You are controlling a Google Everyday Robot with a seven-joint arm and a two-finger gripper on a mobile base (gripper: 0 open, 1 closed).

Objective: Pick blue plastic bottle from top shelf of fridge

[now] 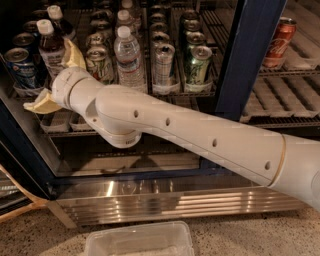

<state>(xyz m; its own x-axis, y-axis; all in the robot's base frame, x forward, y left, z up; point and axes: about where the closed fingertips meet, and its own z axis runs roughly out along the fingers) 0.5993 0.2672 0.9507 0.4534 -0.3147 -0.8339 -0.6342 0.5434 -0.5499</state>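
The blue plastic bottle (50, 50), with dark drink, a white cap and a white label, stands at the left of the top shelf (200, 93) in the fridge (244, 60). My gripper (48, 75) is inside the fridge at that bottle. It is open, with one yellowish finger (41, 103) low on the bottle's left and the other (75, 55) up on its right. The bottle's lower part is hidden behind my wrist.
A blue can (20, 67) stands left of the bottle and a second capped bottle (56, 15) behind it. To the right are a clear water bottle (130, 55), silver and green cans (197, 64) and a red can (277, 35). A clear plastic tub (140, 242) lies on the floor.
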